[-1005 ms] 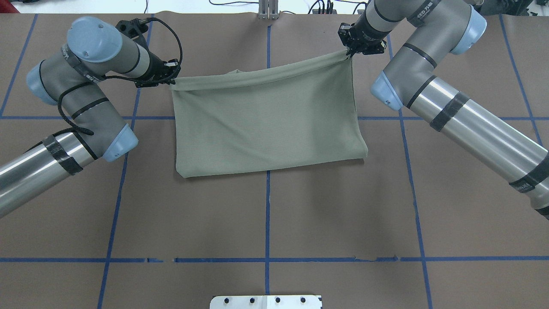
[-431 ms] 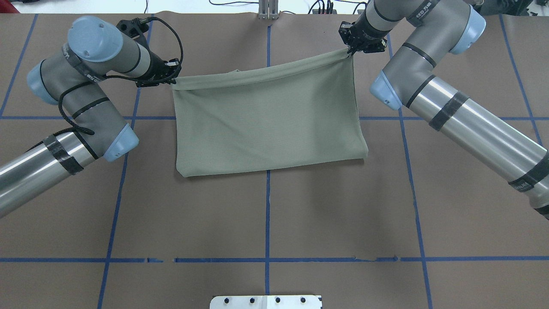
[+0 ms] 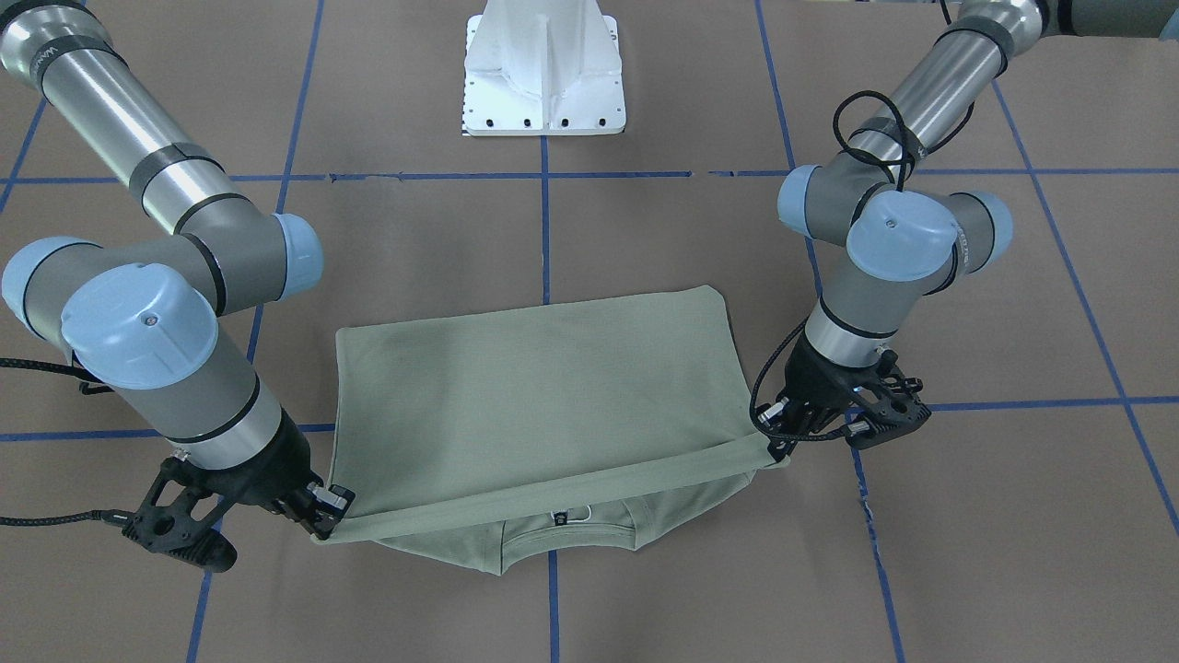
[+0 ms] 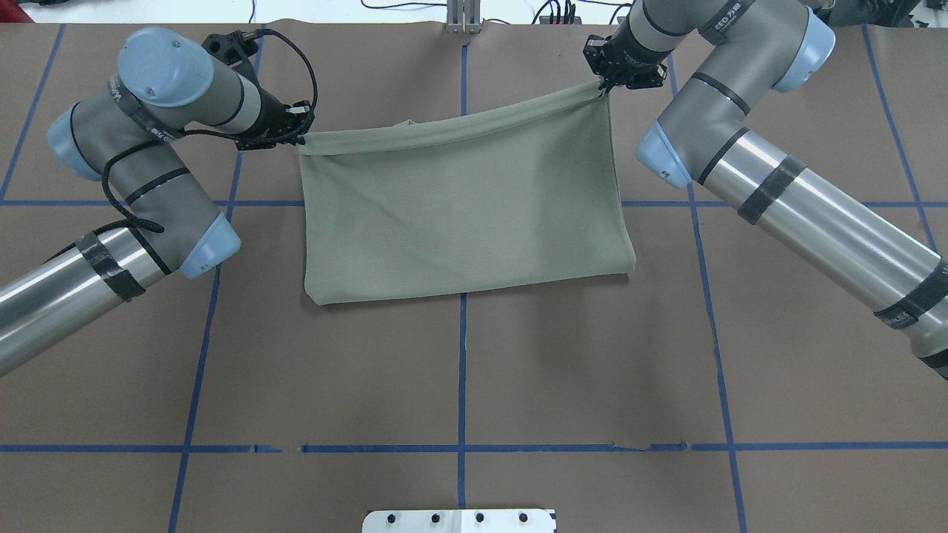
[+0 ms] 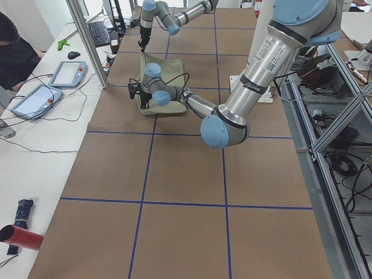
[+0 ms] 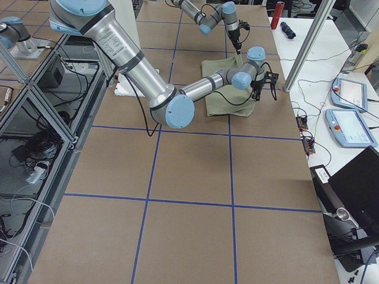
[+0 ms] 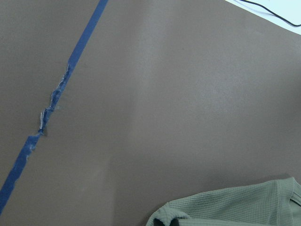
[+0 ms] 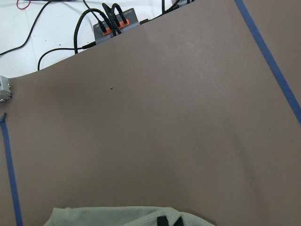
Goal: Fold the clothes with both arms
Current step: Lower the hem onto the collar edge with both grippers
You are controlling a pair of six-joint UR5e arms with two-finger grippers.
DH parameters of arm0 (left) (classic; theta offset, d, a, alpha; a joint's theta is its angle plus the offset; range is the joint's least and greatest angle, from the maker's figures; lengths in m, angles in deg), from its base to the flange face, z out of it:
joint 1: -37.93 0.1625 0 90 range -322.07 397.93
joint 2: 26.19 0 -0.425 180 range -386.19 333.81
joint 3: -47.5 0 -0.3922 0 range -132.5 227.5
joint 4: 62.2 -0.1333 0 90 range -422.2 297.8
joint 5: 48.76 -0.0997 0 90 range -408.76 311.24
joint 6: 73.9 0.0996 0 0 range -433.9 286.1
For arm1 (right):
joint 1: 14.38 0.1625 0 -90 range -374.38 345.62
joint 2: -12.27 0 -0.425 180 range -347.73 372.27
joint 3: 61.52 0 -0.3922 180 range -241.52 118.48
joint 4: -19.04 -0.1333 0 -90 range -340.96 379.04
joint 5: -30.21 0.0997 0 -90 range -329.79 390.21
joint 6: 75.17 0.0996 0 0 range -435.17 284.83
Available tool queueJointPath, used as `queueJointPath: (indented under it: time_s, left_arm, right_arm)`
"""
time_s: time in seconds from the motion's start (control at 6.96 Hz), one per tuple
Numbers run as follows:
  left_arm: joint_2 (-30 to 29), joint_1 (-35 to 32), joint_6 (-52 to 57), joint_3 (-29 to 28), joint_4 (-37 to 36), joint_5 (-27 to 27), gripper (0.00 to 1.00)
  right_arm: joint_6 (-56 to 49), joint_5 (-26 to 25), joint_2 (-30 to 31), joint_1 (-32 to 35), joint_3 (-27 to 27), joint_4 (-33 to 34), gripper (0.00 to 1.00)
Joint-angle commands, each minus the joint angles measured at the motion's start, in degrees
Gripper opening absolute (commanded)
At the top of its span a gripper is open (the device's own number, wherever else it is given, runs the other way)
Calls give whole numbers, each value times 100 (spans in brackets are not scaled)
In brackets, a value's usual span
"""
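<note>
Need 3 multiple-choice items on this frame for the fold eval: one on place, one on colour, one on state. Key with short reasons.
1. Where do the left hand and right hand hold the shirt?
A. At the two corners of its edge farthest from the robot's base
B. At the middle of its nearest edge
C. Both on one sleeve

2. The tape lines on the table are:
A. Red
B. Blue
C. Yellow

3. The hands are:
A. Both open
B. Both shut on the shirt
C. One open, one shut

Key: 1 A, the far edge is drawn to a point at each hand. 2 B, a blue grid crosses the brown surface. 3 B, cloth is pinched at both.
</note>
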Motion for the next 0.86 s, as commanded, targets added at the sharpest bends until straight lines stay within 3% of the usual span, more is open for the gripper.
queueJointPath:
  time_s: [0.0, 0.72]
  left_arm:
    - [-9, 0, -5, -9, 0, 0, 0]
    - [-27, 18, -14, 0, -8, 0, 0]
  right_arm:
    - [-4, -34, -52, -6, -80, 0, 0]
    - [-4, -105, -87, -15, -89, 0, 0]
